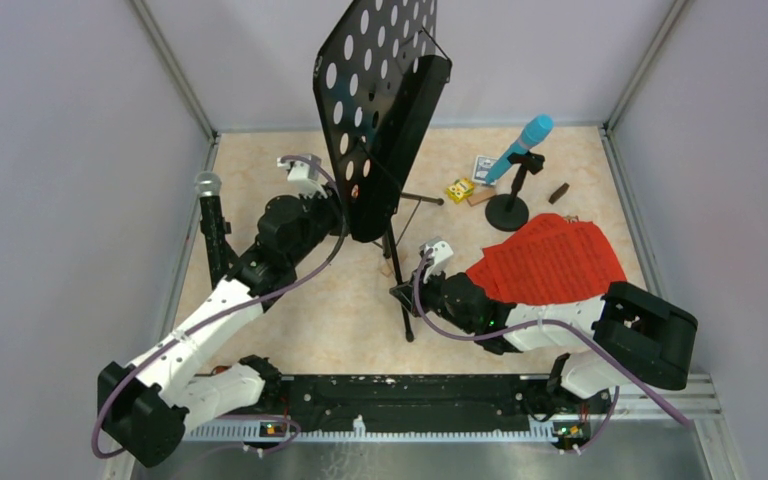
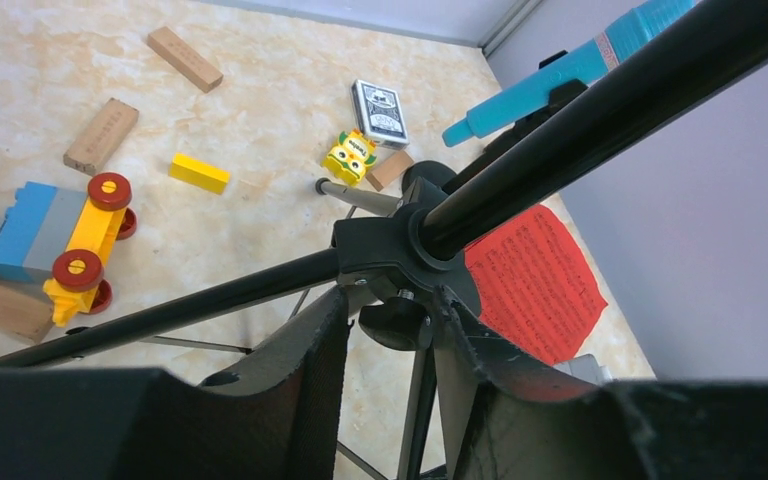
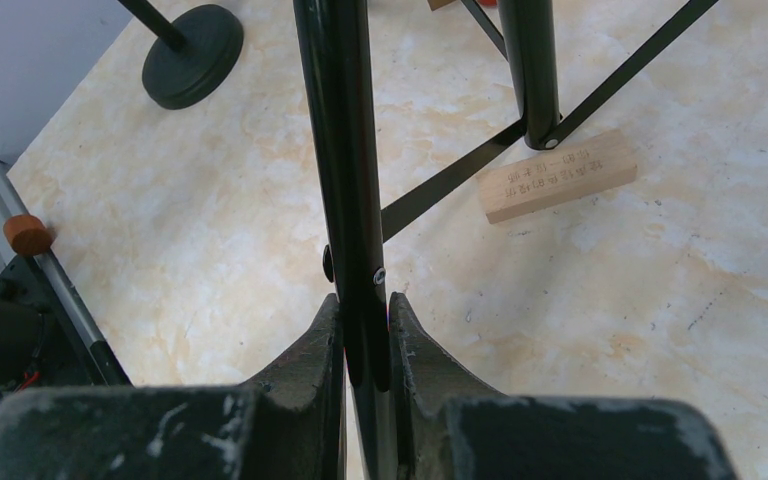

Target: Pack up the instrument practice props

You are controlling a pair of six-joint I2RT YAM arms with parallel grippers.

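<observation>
The black hole-punched music desk (image 1: 375,90) stands mid-table on its tripod legs (image 1: 400,290). My left gripper (image 1: 345,195) reaches under the desk, and its jaws (image 2: 390,300) are closing around the tripod hub (image 2: 385,245), with the clamp knob between them. My right gripper (image 1: 405,290) is shut on a thin black tripod leg (image 3: 340,150). Red sheet-music pages (image 1: 550,260) lie under my right arm. The blue microphone (image 1: 522,145) sits in a round-based holder (image 1: 507,212). A black silver-headed microphone (image 1: 210,210) stands at the left.
A colourful toy vehicle (image 2: 70,240), a yellow brick (image 2: 200,172), a yellow figure (image 2: 350,155), a card box (image 2: 380,108) and wooden blocks (image 2: 101,135) lie around the stand. One wooden block (image 3: 557,175) rests against a tripod foot. Walls close in three sides.
</observation>
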